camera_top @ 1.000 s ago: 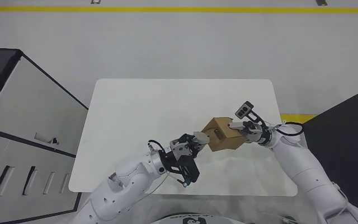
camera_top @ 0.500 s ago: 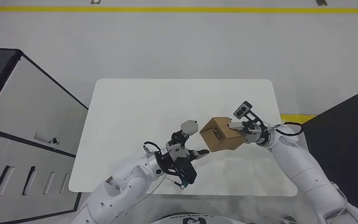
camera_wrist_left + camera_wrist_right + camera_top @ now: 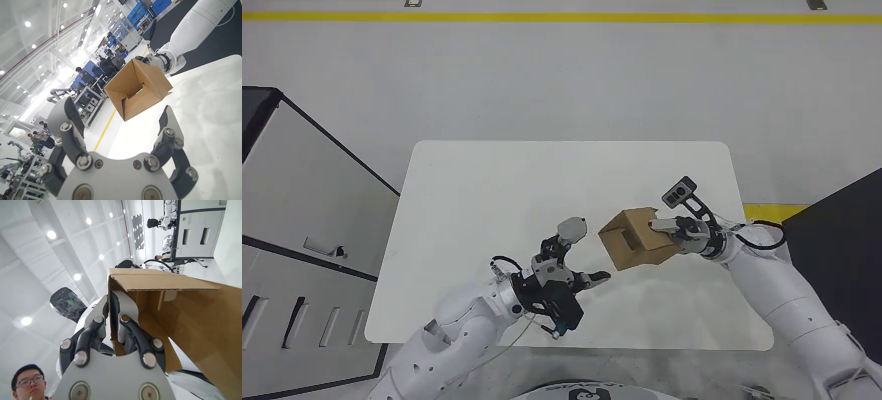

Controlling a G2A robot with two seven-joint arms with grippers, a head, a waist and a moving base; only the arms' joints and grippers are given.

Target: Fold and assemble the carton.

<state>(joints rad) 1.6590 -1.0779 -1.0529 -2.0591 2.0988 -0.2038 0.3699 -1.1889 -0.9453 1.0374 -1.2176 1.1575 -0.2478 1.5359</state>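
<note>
The left gripper is spread wide and holds nothing. It sits above the near part of the table, just short of the carton, with its fingers pointing at the box and no contact between them.

The right gripper is clamped narrow on one carton wall at the open end, with one finger inside the box and the other against the outside of that wall.

The carton is tilted in that grip over the right part of the table, between the two grippers. Its closed end faces the left gripper. The four flaps there are folded in and overlap, with a small square gap at the middle. The open end faces the right gripper, and one flap juts out past it. No corner touches the table.
</note>
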